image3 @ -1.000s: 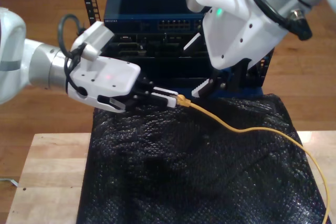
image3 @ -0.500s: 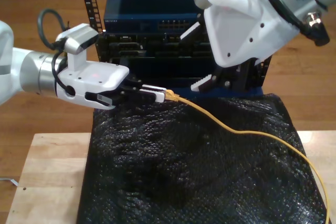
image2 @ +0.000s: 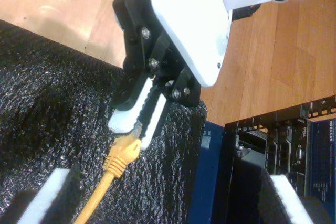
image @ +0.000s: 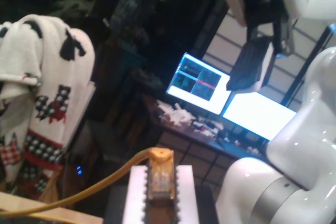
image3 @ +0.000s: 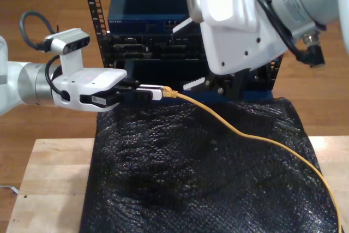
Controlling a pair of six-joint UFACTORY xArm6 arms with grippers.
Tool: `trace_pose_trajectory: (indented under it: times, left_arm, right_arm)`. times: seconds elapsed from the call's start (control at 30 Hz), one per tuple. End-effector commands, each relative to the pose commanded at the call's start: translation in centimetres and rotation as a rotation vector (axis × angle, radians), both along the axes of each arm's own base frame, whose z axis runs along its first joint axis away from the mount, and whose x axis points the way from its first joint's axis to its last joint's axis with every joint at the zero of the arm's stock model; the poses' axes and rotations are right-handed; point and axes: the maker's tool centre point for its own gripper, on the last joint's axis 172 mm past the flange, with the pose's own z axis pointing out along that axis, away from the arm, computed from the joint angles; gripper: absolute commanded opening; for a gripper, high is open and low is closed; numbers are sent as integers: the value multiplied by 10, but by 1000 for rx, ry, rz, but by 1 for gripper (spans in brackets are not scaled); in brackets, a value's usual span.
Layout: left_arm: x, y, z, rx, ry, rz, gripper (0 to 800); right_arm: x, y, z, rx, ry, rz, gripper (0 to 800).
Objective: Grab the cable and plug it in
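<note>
A: How far along is the task judged to be?

B: The grab is done. The cable (image3: 245, 135) is pinched at its plug (image: 159, 181) between the clenched fingers of my first gripper (image3: 151, 91), held just above the black sheet (image3: 196, 184) in front of the rack (image3: 158, 42). From there it trails across the sheet to the exterior view's right. Plugging in is left; no port is reached yet.

A: And my second gripper (image3: 210, 84)?

B: Its pads (image2: 50, 195) are spread apart, nothing between them; it hangs close beside the plug.

A: What is hard to make out?

B: The target port cannot be told, the rack's sockets being small and partly hidden behind the white arm (image3: 245, 20). The cable's far end is cut off.
</note>
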Motion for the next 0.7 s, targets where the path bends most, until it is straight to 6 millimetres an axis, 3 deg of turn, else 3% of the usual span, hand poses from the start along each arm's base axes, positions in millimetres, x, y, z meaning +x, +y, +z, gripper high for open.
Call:
trace_pose_trajectory:
  times: [0.37, 0.7]
  left_arm:
    - [-8, 5, 20, -112, 46, -68, 3]
    - [-10, 12, 42, -223, 68, -106, 3]
  right_arm:
    - [-24, 35, 2, 3, -121, 133, 786]
    - [-22, 31, 17, 26, -228, 128, 773]
